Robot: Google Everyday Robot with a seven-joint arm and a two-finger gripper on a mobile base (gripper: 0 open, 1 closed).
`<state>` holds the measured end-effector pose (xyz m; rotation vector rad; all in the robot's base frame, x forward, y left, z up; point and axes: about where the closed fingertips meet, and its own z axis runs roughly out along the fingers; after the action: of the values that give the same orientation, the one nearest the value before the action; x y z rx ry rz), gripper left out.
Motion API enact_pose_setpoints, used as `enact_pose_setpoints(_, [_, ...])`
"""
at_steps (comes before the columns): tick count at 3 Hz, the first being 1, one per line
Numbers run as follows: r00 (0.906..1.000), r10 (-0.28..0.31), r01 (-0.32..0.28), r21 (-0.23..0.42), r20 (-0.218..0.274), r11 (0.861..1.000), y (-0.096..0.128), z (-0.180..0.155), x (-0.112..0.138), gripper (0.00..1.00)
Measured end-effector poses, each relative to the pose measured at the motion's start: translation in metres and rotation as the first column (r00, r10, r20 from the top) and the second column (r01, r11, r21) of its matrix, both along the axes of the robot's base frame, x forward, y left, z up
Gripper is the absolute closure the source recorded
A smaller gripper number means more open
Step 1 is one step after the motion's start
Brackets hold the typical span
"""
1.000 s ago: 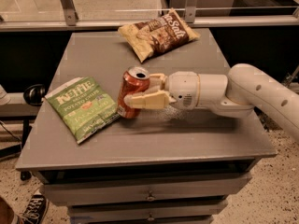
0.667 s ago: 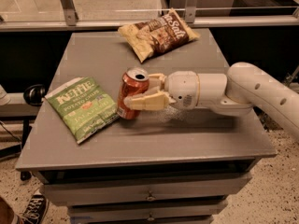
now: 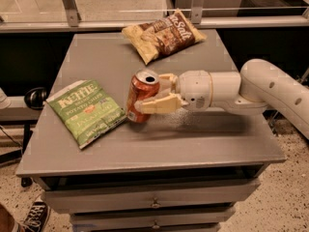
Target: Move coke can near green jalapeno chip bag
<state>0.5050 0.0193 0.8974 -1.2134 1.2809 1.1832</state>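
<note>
The coke can (image 3: 141, 94), red-orange with a silver top, stands near the middle of the grey table (image 3: 193, 139), tilted a little to the right. My gripper (image 3: 155, 92) reaches in from the right with its cream fingers (image 3: 157, 104) closed around the can. The green jalapeno chip bag (image 3: 89, 110) lies flat on the left part of the table, its right edge right beside the can's base.
A yellowish-tan and brown chip bag (image 3: 161, 34) lies at the back of the table. The table has drawers (image 3: 154, 204) below its front edge. A glass partition runs behind the table. A shoe (image 3: 34, 216) shows on the floor at lower left.
</note>
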Motion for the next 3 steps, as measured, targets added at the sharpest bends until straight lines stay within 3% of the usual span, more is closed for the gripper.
enact_pose_setpoints(2, [0.9969,0.075,-0.075,-0.033,0.022,0.997,-0.0009,-0.0109,-0.0074,1.0])
enact_pose_setpoints(3, [0.9903,0.125,-0.121,-0.065,0.06,0.991,0.0019,-0.0126,-0.012,0.83])
